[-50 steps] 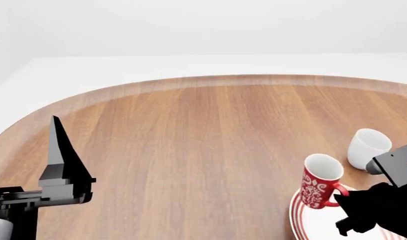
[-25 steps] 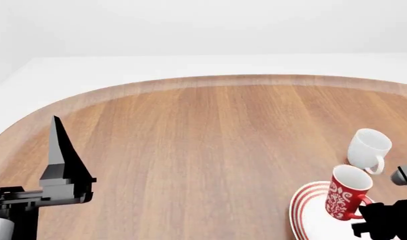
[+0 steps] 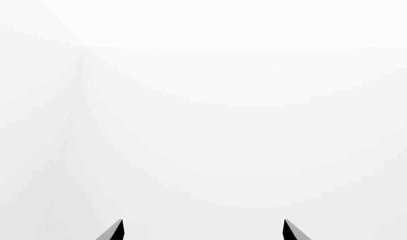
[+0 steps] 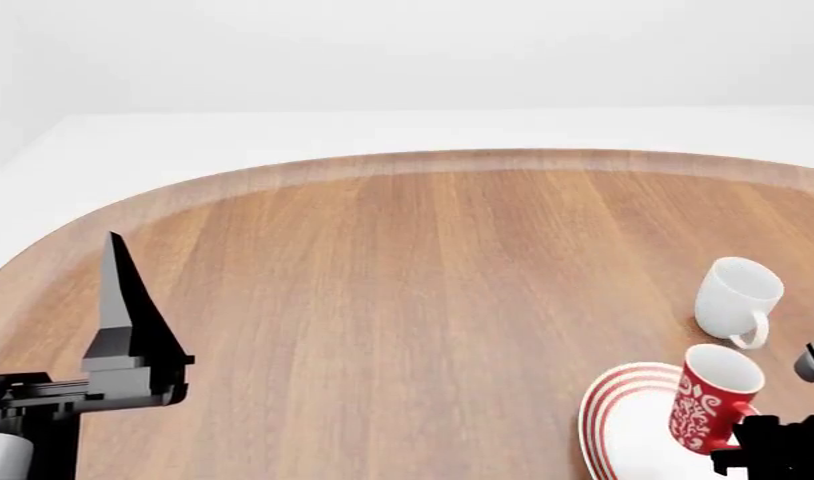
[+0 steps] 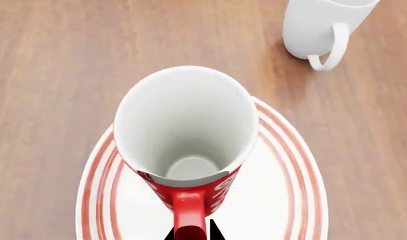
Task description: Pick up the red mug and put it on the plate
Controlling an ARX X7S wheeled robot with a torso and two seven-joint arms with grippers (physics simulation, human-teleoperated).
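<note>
Right now, two mugs and one plate are sitting toward the right edge of the rounded wooden bench (image 4: 421, 290), close to the near right corner. One small red mug with a white ornamental pattern and white inside (image 4: 711, 396) is standing over the round white plate with concentric red rings (image 4: 621, 425), tilted slightly, its red handle facing the right gripper (image 5: 190, 235). That gripper's two dark fingertips are closing on the handle from either side, holding the mug, as the right wrist view is showing; whether the mug's base is touching the plate cannot be told. One plain white mug (image 4: 735, 300) is standing just beyond the plate, apart from it, toward the far edge. The left gripper (image 4: 114, 290) is hovering over the near left edge, its fingers (image 3: 117, 231) standing spread apart and gripping nothing.
</note>
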